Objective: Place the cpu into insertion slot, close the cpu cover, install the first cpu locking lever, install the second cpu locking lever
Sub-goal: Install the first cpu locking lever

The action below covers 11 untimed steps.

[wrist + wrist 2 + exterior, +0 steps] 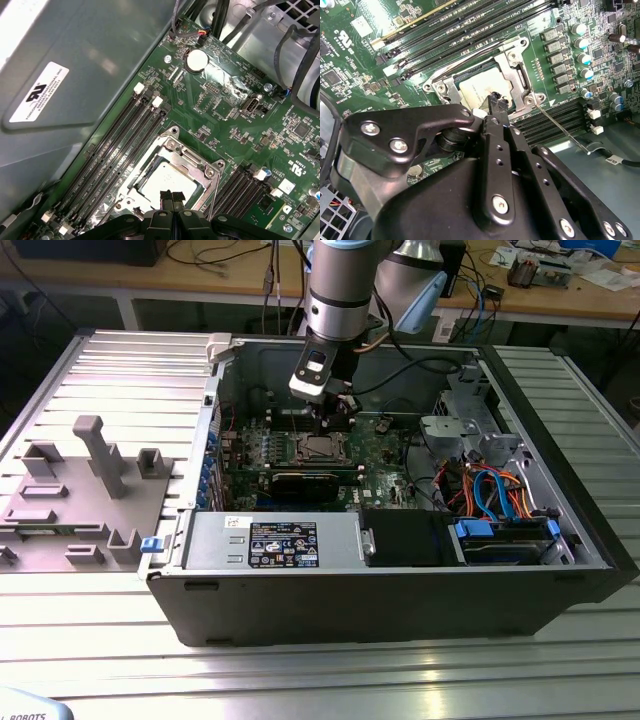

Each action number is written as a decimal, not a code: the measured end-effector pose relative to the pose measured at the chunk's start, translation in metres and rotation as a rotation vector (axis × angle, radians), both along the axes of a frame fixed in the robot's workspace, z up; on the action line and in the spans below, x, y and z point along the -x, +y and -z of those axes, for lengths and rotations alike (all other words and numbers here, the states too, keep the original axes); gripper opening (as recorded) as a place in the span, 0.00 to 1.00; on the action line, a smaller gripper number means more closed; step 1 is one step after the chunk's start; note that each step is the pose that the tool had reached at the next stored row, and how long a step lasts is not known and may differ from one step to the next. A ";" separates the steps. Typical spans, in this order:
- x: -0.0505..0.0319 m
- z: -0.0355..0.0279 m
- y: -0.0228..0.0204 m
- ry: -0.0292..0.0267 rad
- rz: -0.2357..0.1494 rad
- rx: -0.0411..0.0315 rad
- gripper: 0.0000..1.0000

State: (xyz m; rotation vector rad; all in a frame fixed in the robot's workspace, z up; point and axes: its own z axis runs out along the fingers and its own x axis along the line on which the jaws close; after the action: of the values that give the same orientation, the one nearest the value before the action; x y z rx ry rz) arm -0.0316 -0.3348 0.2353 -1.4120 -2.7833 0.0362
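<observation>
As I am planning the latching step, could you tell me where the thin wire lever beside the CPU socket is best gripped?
Probably near its free end, where the wire lever seems to bend, far from its pivot by the cpu cover. Come from above, closing across the thin straight rod; memory slots lie close beside it.

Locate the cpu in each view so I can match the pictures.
Exterior view: the cpu lies in the open case, just below the tip of the arm.
Second wrist view: the cpu lies just past the gripper.
First wrist view: the cpu lies just past the gripper.
Shared landmark: the silver cpu cover framing it.
</observation>
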 end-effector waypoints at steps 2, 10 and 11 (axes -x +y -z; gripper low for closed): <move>0.0000 0.0000 0.0000 0.0000 -0.001 0.0000 0.11; 0.0000 0.0000 0.0000 0.0000 -0.010 0.0000 0.11; 0.0000 0.0000 0.0000 0.0000 -0.010 0.0000 0.11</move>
State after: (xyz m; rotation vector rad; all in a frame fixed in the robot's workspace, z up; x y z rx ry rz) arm -0.0316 -0.3348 0.2354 -1.3975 -2.7907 0.0363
